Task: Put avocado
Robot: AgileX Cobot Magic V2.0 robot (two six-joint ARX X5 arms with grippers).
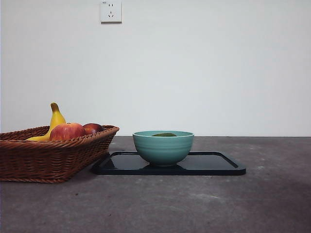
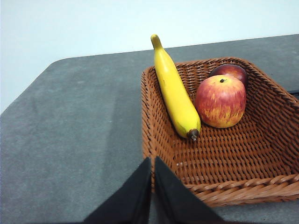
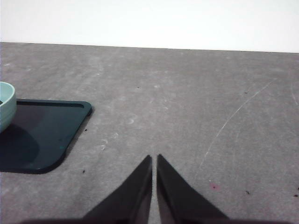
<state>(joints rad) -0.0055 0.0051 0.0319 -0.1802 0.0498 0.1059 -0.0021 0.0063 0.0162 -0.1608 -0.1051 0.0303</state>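
The avocado (image 1: pixel 164 134) lies inside the teal bowl (image 1: pixel 163 147); only a sliver of its dark green top shows over the rim in the front view. That bowl stands on a black tray (image 1: pixel 214 164). My left gripper (image 2: pixel 153 159) is shut and empty, hovering over the near rim of the wicker basket (image 2: pixel 219 186). My right gripper (image 3: pixel 154 157) is shut and empty above bare table, to one side of the tray (image 3: pixel 37 135) and the bowl's edge (image 3: pixel 5 105). Neither arm appears in the front view.
The wicker basket (image 1: pixel 46 155) at the left holds a yellow banana (image 2: pixel 175 91), a red apple (image 2: pixel 220 100) and a darker red fruit (image 2: pixel 230 71) behind it. A wall socket (image 1: pixel 111 10) is high on the back wall.
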